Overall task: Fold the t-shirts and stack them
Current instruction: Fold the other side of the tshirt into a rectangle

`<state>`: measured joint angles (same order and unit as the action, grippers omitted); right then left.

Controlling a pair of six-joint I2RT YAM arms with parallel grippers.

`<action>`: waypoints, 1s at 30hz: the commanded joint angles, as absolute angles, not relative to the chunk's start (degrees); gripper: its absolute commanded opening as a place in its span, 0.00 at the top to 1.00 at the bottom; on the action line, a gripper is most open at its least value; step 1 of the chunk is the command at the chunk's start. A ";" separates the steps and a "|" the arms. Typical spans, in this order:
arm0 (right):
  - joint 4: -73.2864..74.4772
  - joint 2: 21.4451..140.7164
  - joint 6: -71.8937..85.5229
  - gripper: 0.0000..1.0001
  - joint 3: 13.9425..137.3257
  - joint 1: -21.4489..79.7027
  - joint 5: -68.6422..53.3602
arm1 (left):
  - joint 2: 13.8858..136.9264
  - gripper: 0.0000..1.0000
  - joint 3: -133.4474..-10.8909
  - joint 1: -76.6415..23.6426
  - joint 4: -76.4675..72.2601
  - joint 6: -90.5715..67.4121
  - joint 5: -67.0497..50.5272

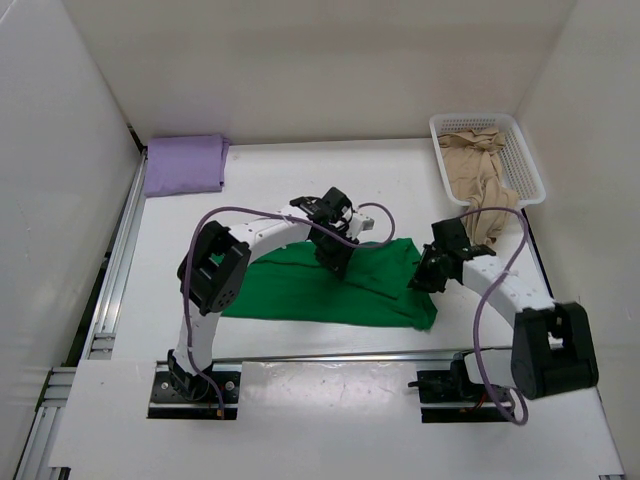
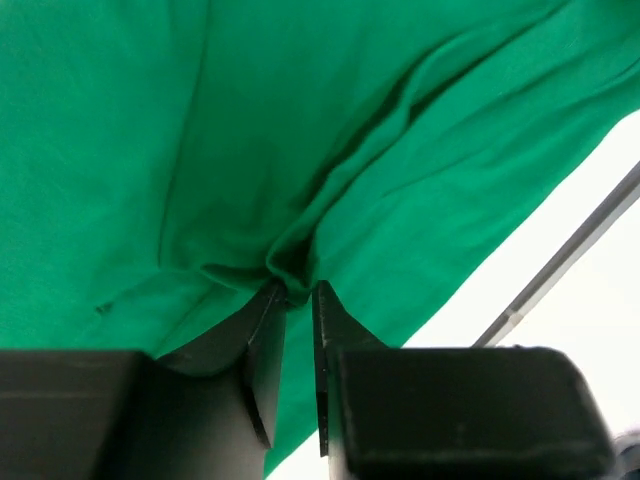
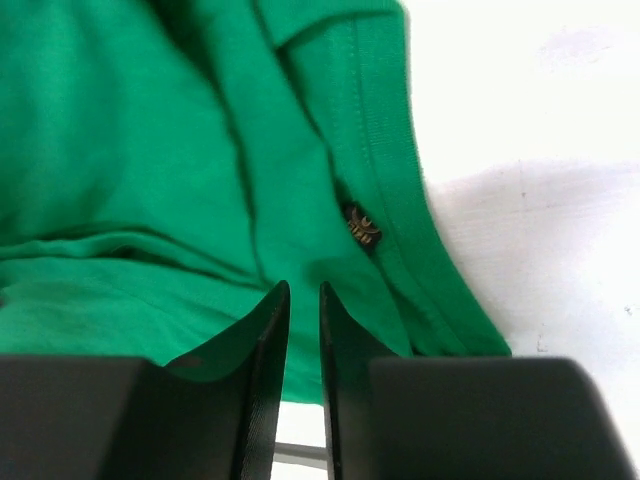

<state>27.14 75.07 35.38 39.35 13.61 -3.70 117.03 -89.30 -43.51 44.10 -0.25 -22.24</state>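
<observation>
The green t-shirt (image 1: 330, 290) lies spread and partly folded over on the white table, between my two arms. My left gripper (image 1: 335, 262) is down on it near the middle. In the left wrist view that gripper (image 2: 298, 290) has its jaws a narrow slit apart, with a small pucker of green cloth (image 2: 300, 120) at the tips. My right gripper (image 1: 420, 280) is at the shirt's right end. Seen from its wrist, this gripper (image 3: 303, 287) is slightly open over the green cloth (image 3: 150, 130), with nothing between its fingers. The lavender t-shirt (image 1: 185, 163) lies folded at the back left.
A white mesh basket (image 1: 475, 118) at the back right holds the crumpled tan t-shirt (image 1: 480, 165), part of it hanging over the near rim. A dark neck label (image 3: 362, 228) shows on the green hem. White walls enclose the table; a metal rail (image 1: 330, 355) runs along the front.
</observation>
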 commanded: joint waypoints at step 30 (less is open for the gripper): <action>14.85 92.82 34.37 1.00 48.87 33.39 -13.63 | 98.18 0.36 -81.03 -32.11 49.03 0.00 -33.49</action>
